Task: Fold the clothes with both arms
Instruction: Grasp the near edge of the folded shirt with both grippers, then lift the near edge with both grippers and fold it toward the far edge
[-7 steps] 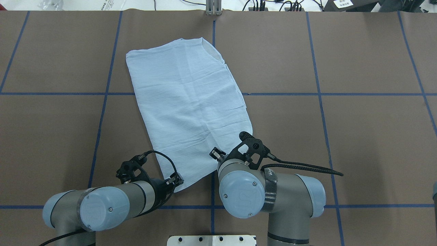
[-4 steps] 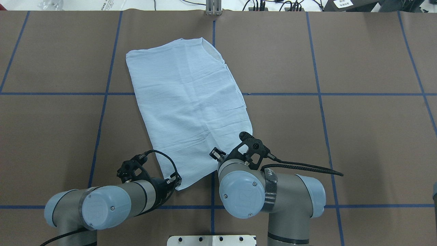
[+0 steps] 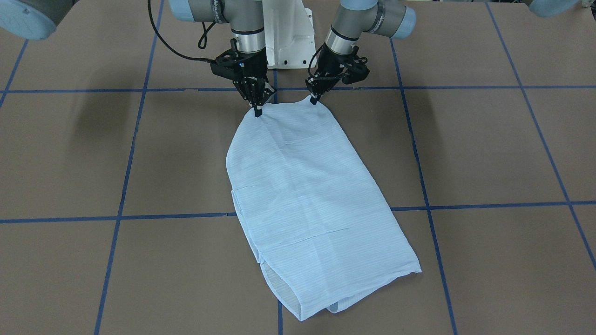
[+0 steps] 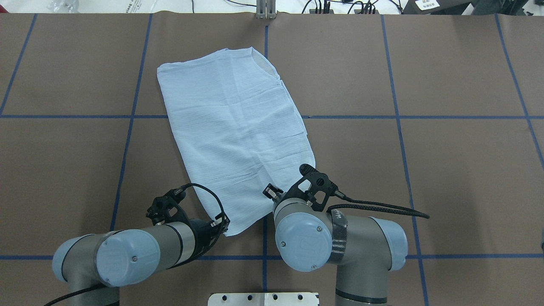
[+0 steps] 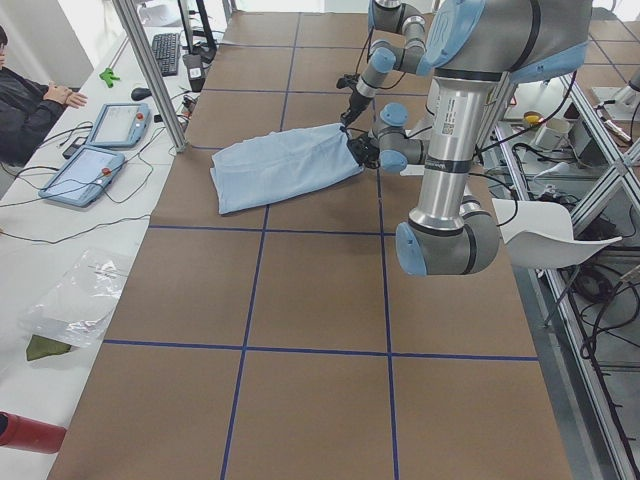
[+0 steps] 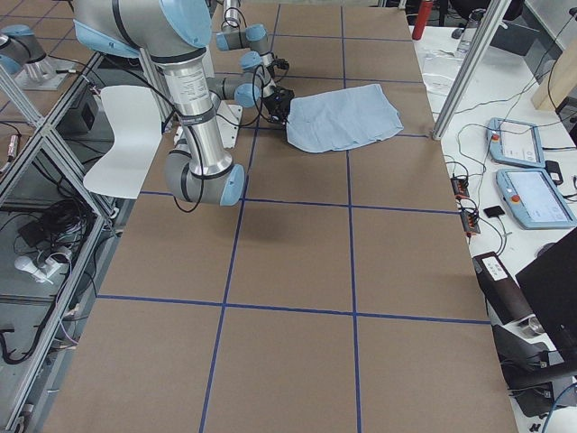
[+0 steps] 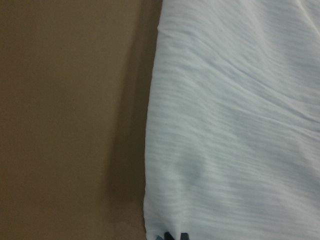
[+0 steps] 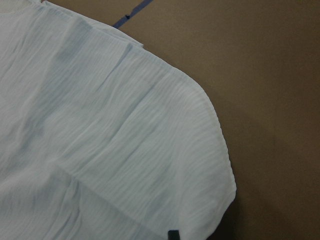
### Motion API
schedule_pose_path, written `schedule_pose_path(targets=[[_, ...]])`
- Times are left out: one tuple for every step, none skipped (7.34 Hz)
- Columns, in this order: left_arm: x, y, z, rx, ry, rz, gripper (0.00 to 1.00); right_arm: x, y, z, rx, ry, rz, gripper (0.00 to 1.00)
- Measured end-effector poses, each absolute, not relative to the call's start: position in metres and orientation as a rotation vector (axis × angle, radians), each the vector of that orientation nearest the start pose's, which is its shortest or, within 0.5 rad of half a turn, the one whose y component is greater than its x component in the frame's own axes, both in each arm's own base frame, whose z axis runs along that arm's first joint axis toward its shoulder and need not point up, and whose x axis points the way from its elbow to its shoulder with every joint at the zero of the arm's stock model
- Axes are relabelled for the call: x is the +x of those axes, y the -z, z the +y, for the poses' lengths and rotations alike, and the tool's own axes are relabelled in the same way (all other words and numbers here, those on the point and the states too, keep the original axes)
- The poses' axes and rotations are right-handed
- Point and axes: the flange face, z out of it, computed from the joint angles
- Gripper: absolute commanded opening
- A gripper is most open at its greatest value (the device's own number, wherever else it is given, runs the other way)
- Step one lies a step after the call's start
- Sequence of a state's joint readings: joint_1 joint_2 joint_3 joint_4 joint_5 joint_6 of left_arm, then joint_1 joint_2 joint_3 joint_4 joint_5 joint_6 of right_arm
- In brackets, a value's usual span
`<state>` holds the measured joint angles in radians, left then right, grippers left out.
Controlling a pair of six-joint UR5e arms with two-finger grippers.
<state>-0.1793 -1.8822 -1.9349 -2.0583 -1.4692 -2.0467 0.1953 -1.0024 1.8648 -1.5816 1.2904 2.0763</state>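
Light-blue striped shirt (image 3: 307, 195) on brown tabletop (image 3: 489, 149); left black pincer (image 3: 315, 98) and right black pincer (image 3: 257, 111) each pinch a hem corner. Best lifted evenly, hem taut.

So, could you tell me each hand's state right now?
Left hand: closed on the thin light-blue striped shirt.
Right hand: closed on the same shirt.

Shirt (image 3: 307, 195) buttons: hidden in every view.
Right claw (image 3: 257, 110): tips unseen in the overhead view.
Person (image 5: 25, 110): cropped at edge.
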Motion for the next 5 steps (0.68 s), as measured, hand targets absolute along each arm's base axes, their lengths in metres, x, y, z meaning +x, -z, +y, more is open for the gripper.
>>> schedule_pose_path(targets=[[0.519, -0.251, -0.24, -0.093, 0.63, 1.229, 0.0, -0.569, -0.208, -0.271, 0.128, -0.763, -0.917, 0.0], [0.504, -0.233, -0.237, -0.101, 0.624, 1.269, 0.0, -0.552, -0.204, -0.25, 0.128, -0.742, -0.938, 0.0], [0.487, -0.212, -0.232, -0.11, 0.617, 1.309, 0.0, -0.53, -0.195, -0.22, 0.135, -0.711, -0.952, 0.0], [0.464, -0.189, -0.224, -0.123, 0.607, 1.347, 0.0, -0.506, -0.18, -0.189, 0.133, -0.674, -0.956, 0.0], [0.437, -0.164, -0.213, -0.139, 0.593, 1.376, 0.0, -0.477, -0.163, -0.164, 0.124, -0.64, -0.957, 0.0]])
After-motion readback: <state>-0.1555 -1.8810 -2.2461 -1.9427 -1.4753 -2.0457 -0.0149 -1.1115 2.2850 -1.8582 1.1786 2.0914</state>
